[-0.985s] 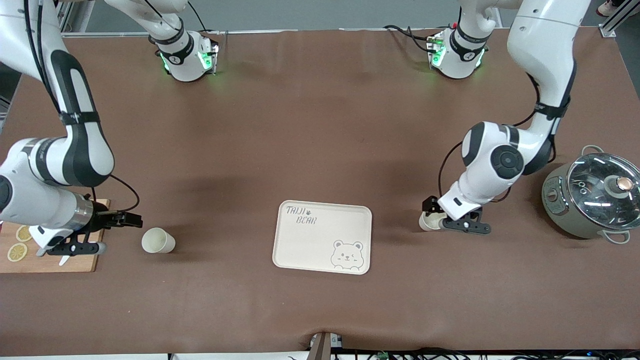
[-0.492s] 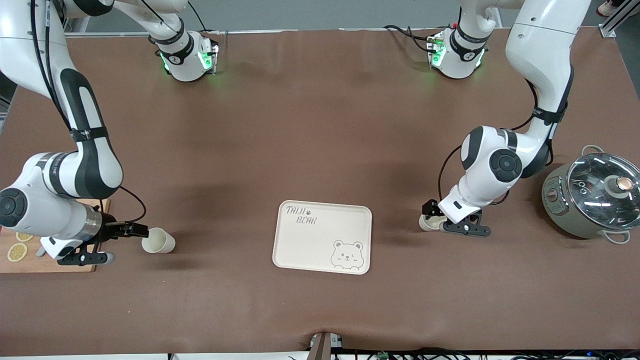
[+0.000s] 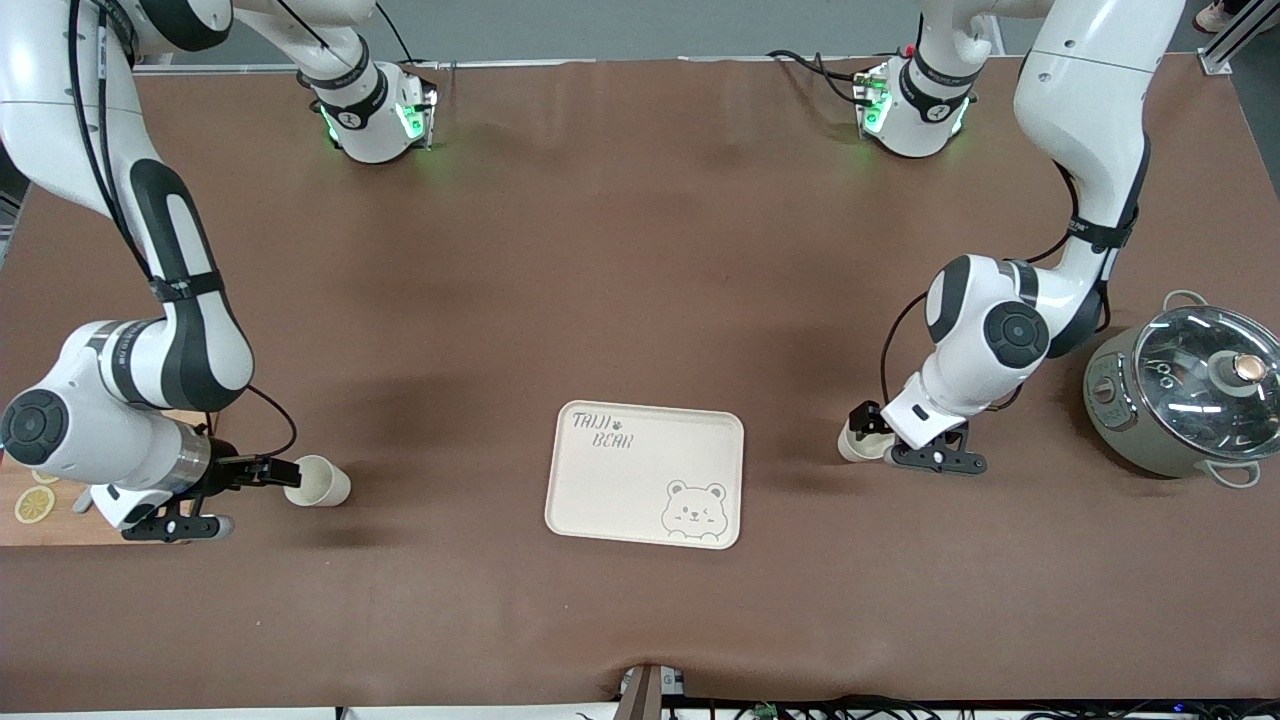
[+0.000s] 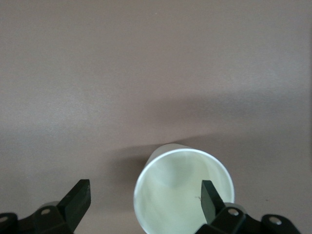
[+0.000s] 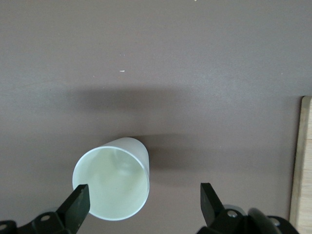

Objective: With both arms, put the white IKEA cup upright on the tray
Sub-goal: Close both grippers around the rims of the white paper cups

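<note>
Since a second ago, my right claw [image 3: 283, 470] slid off the cutting board [image 3: 60, 520] to its cup [image 3: 318, 481]; my left claw [image 3: 868, 428], gaping and empty, straddles another cup [image 3: 856, 444], one finger [image 4: 210, 200] inside the rim. Both should centre before closing. Tray [image 3: 645, 474] lies between; the left cup is half hidden.

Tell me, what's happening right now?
Both tools open: left tool at one upright cup, right tool at the other cup. Tray bare between them. Nothing in the way.
</note>
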Robot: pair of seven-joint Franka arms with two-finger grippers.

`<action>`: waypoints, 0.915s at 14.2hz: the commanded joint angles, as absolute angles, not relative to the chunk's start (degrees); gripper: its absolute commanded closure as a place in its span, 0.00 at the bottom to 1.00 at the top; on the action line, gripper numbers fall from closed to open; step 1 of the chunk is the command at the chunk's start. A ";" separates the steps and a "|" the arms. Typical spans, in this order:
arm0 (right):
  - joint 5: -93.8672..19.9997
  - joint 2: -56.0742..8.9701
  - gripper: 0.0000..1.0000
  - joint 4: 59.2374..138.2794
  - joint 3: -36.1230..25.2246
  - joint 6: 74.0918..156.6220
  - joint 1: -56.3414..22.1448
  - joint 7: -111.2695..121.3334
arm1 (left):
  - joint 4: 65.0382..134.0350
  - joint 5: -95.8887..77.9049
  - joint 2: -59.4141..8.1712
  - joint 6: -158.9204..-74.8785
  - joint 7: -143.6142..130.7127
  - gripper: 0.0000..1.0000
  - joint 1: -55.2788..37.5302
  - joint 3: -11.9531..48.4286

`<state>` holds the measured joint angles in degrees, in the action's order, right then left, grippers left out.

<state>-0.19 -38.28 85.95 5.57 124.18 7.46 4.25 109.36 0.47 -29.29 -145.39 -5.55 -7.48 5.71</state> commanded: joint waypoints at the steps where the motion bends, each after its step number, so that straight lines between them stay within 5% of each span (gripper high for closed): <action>1: 0.09 -40.25 0.00 84.29 5.98 126.54 8.08 5.01 | 109.34 1.41 -30.49 -147.65 -4.92 0.00 -6.94 5.71; 11: -0.09 -41.40 0.00 88.50 5.98 131.83 9.05 8.88 | 108.72 1.32 -32.60 -148.45 -6.06 0.00 -7.38 5.80; 12: -0.17 -41.40 0.00 89.46 5.98 133.05 8.97 8.88 | 108.55 -0.25 -32.78 -148.45 -7.98 0.89 -7.30 5.97; 13: -0.18 -41.40 0.00 90.60 5.98 134.55 8.79 8.88 | 108.63 0.17 -32.96 -148.27 -8.87 1.00 -7.47 5.89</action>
<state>-0.19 -41.43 88.50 5.36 131.90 8.33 8.06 109.34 0.41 -32.20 -147.88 -7.04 -7.41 5.75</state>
